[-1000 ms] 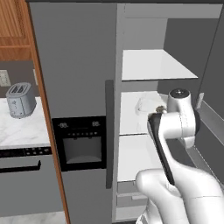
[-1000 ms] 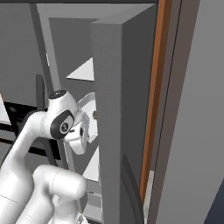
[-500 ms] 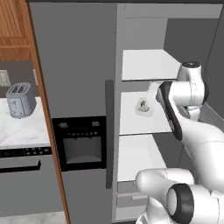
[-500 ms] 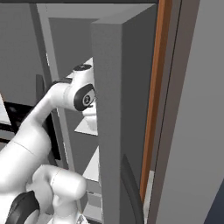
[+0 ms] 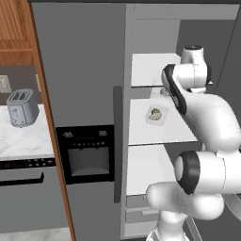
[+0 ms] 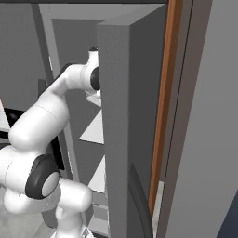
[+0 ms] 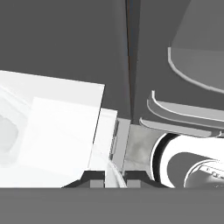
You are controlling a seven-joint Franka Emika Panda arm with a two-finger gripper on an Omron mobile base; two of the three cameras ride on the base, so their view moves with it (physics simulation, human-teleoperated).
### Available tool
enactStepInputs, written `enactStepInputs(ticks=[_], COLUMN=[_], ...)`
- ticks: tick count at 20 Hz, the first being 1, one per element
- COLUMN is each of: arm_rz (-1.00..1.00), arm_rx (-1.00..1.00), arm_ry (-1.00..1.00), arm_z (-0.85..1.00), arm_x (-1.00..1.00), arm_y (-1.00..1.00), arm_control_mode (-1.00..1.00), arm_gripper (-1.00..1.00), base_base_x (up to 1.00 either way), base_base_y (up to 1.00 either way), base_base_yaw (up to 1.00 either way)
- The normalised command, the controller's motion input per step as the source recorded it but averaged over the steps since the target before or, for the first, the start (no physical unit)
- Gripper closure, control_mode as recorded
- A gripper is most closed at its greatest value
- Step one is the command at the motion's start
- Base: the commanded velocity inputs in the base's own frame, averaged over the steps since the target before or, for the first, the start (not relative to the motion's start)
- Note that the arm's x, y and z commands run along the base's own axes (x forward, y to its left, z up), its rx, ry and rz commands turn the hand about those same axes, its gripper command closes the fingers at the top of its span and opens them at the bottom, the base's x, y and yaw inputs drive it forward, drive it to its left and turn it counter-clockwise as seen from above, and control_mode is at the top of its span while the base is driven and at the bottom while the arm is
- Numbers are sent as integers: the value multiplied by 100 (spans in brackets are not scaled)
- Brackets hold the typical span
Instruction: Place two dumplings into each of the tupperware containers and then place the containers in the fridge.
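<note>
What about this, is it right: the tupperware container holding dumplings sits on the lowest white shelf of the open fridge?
Not quite. The tupperware container holding dumplings sits on the middle white shelf of the open fridge, not the lowest one. There is another white shelf below it and one above. The left base view shows this.

A clear tupperware container [image 5: 156,115] holding olive-tan dumplings [image 5: 155,113] rests on the fridge [image 5: 89,70] shelf.
</note>
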Motion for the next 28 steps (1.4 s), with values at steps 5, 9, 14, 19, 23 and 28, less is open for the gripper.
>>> enactStepInputs(ticks=[5, 9, 14, 19, 23, 28], arm_rz=[0, 0, 0, 0, 0, 0], arm_rx=[0, 0, 1, 2, 0, -3], arm_ry=[0, -1, -16, -30, -33, -26], arm_z=[22, 13, 8, 1, 12, 22], arm_x=[54, -14, -79, -100, -100, -100], arm_y=[-4, -52, -64, -55, -9, 0], arm_control_mode=[-100, -100, -100, -100, -100, -100], arm_gripper=[100, 100, 100, 100, 100, 100], base_base_x=[0, 0, 0, 0, 0, 0], base_base_y=[0, 0, 0, 0, 0, 0], base_base_yaw=[0, 0, 0, 0, 0, 0])
